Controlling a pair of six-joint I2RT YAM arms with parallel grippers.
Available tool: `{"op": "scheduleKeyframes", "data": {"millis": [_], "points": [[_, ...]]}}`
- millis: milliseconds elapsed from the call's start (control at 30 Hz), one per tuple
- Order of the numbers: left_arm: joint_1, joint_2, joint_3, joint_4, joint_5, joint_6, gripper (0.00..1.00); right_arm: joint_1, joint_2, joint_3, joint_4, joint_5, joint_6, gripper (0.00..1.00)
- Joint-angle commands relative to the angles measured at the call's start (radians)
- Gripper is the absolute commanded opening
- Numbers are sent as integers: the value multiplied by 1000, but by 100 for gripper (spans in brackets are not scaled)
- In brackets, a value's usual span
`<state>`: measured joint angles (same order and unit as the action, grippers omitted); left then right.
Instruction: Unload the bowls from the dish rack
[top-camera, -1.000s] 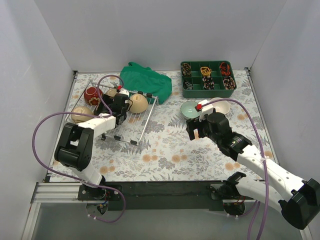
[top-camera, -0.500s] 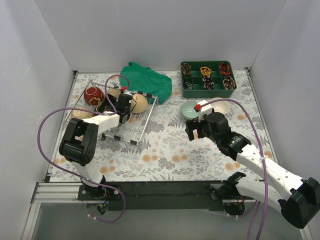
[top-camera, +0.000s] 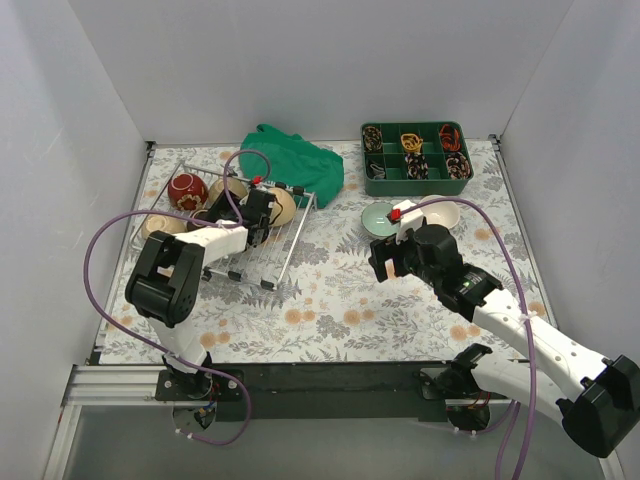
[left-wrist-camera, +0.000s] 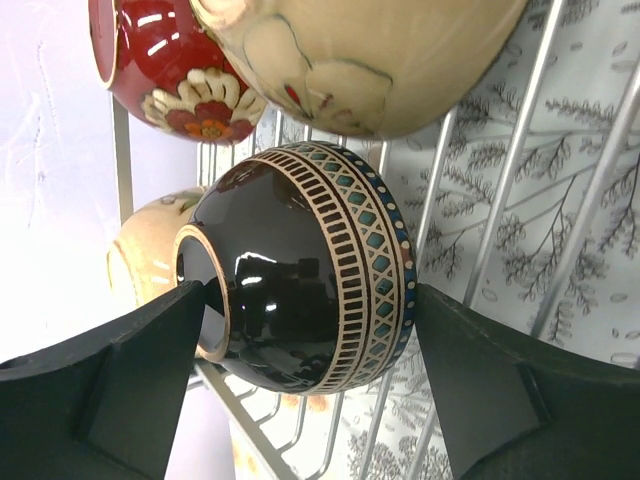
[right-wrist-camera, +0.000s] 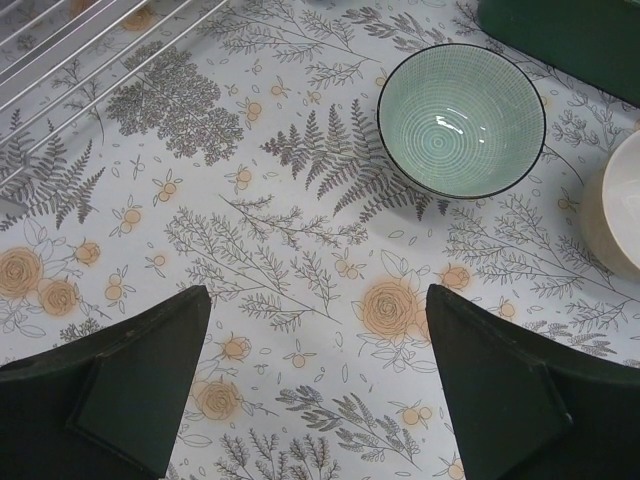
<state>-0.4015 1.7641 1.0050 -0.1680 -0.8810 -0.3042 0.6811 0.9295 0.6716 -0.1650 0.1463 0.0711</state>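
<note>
Left arm bent forward, its end effector (top-camera: 262, 212) gripping the dark bowl (left-wrist-camera: 300, 270) in the dish rack (top-camera: 262, 262) at 10 o'clock of the white-walled floral surface (top-camera: 330, 300), while the right end effector (right-wrist-camera: 318, 300) hangs wide, pale green bowl (right-wrist-camera: 462, 118) at 1 o'clock.

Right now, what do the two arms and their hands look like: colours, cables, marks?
The left arm and the right arm have white links and black joint housings. A purple cable loops along each one. The left hand and the right hand are black, each with a small red mark on top. Their fingers are broad, dark and wedge-shaped.
</note>
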Motion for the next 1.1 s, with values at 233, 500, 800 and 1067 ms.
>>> {"op": "scheduleKeyframes", "data": {"millis": [233,500,800,1067], "points": [[-60,-11,43,-235,46,-142,49,3,-35,-3,50,-11,-14,96],[-99,-74,90,-323,105,-242,40,3,-46,-1,50,-11,-16,96],[-99,-152,136,-341,128,-257,21,3,-43,6,50,-34,-22,95],[-69,-198,158,-341,140,-289,2,3,-34,19,50,-68,-21,95]]}}
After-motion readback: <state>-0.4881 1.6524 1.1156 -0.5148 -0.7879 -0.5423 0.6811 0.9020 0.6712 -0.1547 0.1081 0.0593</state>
